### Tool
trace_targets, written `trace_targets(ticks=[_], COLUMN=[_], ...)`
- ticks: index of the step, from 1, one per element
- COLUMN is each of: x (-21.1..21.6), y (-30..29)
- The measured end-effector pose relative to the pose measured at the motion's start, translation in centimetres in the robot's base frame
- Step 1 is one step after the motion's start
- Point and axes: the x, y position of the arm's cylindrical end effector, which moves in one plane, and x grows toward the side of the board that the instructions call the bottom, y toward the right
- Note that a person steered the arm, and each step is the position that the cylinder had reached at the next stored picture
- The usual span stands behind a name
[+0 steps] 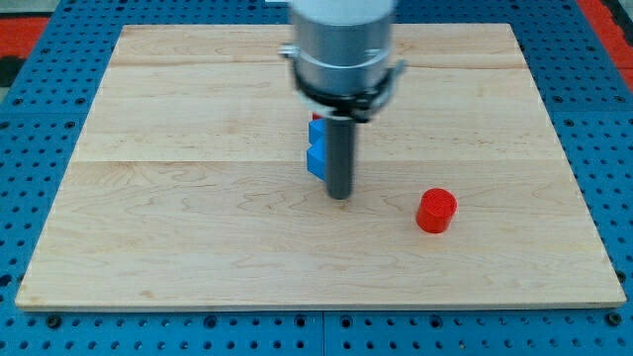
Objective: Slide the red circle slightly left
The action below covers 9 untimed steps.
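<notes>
While upright, red circle (pixel 436 210) sits right of my tip (pixel 339 195).

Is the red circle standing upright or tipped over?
Upright: the red circle block shows its flat round top, sitting flat on the wooden board.

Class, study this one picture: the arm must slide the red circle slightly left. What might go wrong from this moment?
1. My tip sits to the view's left of the red circle, the wrong side for a leftward push. It must get round to the far side without clipping the circle, or the circle will likely slide right.
2. The blue block lies close beside the rod, with something small and red above it, mostly hidden. A careless swing could knock them.
</notes>
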Motion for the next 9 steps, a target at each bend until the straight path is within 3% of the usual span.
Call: trace_targets(ticks=[3, 5, 9], x=[0.1, 2.1, 3.5], y=[18.2, 18.1, 9.6])
